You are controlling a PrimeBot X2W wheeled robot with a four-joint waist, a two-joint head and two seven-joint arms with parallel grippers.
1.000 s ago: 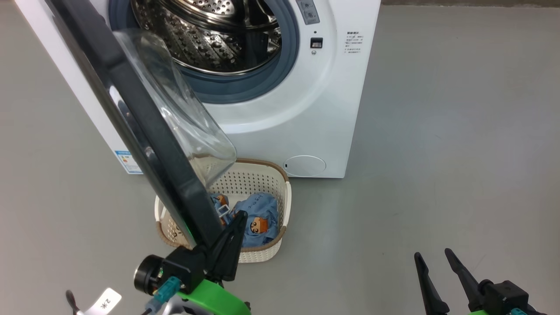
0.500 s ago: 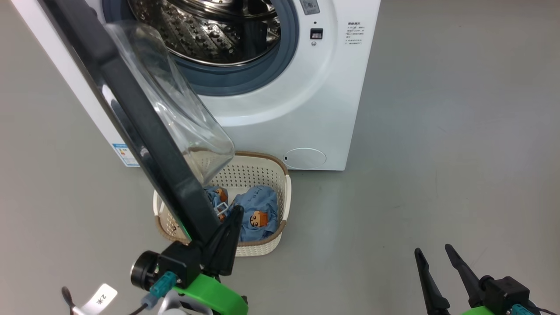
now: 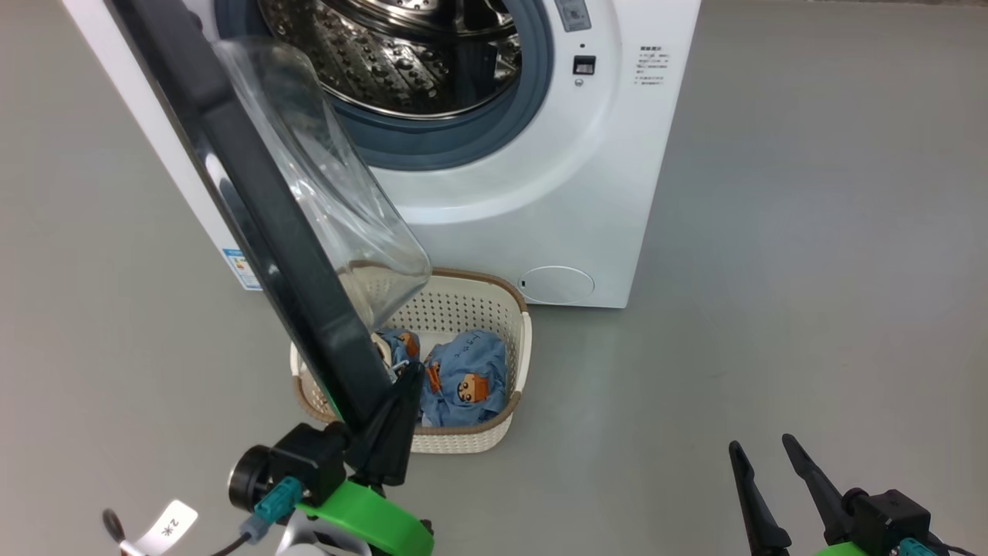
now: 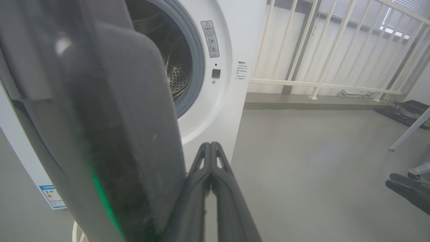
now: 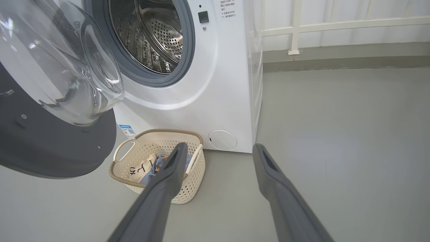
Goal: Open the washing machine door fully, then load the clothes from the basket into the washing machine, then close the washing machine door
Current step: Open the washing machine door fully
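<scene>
Our left claw (image 3: pixel 413 376) closed against the washing machine door (image 3: pixel 255 193)
Its joined fingers lie along the black rim; the door stands open above the basket (image 3: pixel 471 442) of clothes (image 3: pixel 471 371), just before the washing machine (image 3: pixel 540 201). Our right claw (image 3: pixel 760 444) gapes, empty.

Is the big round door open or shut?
Open. The door stands out from the washing machine, and its steel drum shows.

The dark two-fingered left tool (image 3: pixel 411 380) points up and forward, its fingers (image 4: pixel 218 188) pressed together, seemingly with nothing between them. Well to its right, the matching right tool (image 3: pixel 760 446) hangs low, fingers spread apart.
</scene>
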